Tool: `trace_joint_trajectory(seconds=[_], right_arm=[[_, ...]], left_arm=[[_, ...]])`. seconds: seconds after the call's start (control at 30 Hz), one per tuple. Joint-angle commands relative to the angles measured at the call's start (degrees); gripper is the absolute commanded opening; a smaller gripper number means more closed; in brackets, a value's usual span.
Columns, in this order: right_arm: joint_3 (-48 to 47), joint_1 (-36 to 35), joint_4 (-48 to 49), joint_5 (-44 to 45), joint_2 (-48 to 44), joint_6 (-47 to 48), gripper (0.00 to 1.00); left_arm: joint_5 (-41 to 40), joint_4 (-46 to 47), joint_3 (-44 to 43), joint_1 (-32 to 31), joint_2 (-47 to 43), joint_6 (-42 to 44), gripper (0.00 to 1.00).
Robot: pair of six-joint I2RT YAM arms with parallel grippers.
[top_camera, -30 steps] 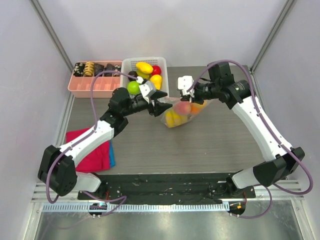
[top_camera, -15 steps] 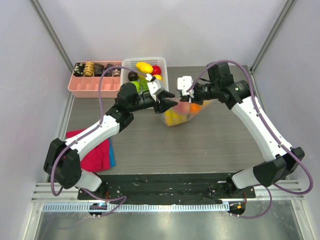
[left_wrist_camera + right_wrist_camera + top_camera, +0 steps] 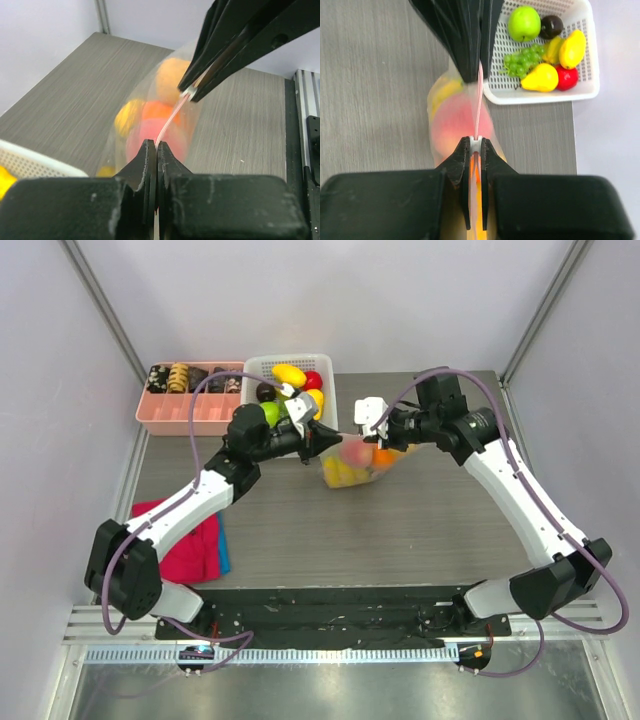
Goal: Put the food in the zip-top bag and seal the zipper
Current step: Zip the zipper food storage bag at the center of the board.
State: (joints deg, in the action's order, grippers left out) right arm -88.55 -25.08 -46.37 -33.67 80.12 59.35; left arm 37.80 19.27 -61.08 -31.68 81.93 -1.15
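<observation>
Currently the left hand [image 3: 156,145] is pressed together on the zipper [image 3: 170,117] of the bag [image 3: 352,468]. The thin pink strip runs out from between its 2 fingertips. The right hand [image 3: 476,140] is likewise closed on the white slider of the zipper. The 2 hands face each other, near but apart, with a short length of strip stretched taut between them. In both wrist views the strip reads as 1 single line between the hands.

The bag hangs below the strip, over the middle of the counter [image 3: 420,530], just in front of the white basket [image 3: 330,375]. Whether the bag's bottom rests on the counter cannot be told. Contents visible through the clear plastic:
- 1 pink peach [image 3: 354,452], near the top
- 1 orange piece [image 3: 383,455], on the right arm's side
- yellow pieces [image 3: 340,475], at the bottom

The basket holds a green apple [image 3: 524,23], a dark round piece [image 3: 551,26], green grapes [image 3: 520,62], a yellow pear [image 3: 540,78], a red piece [image 3: 567,78] and a yellow fruit [image 3: 572,47].

A pink tray [image 3: 175,415] stands just beside the basket on the left. A red cloth [image 3: 185,550] lies on the counter under the left arm.
</observation>
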Motion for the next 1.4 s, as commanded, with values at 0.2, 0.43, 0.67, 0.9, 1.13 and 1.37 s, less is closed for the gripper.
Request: trace_joint_trajectory(seconds=[0.2,0.43,0.67,0.9,1.13,1.37], right_arm=[[0.49,12.76,-6.09,5.02,-2.86,4.45,0.01],[1.80,17.87,-10.32,6.42,-4.00,7.62,0.01],[0.75,21.30,-12.87,7.65,-4.53,7.79,0.01],[0.66,21.65,-14.71,8.36,-5.41,9.90,0.01],[-4.33,21.13,-14.98,2.75,-3.48,5.26,0.55],[-2.33,12.17,-3.23,-0.88,-3.91,-6.17,0.74]], left_arm=[[-2.47,0.51,0.96,4.26,-4.94,-0.52,0.00],[-1.59,0.24,0.26,4.87,-3.62,-1.31,0.00],[-0.27,0.24,-0.80,5.14,-2.74,-1.40,0.00],[0.43,0.51,-1.06,5.49,-2.04,-1.14,0.00],[4.29,1.65,-1.85,5.23,-1.51,-1.66,0.00],[6.49,2.00,-3.34,3.91,-0.28,-2.19,0.00]])
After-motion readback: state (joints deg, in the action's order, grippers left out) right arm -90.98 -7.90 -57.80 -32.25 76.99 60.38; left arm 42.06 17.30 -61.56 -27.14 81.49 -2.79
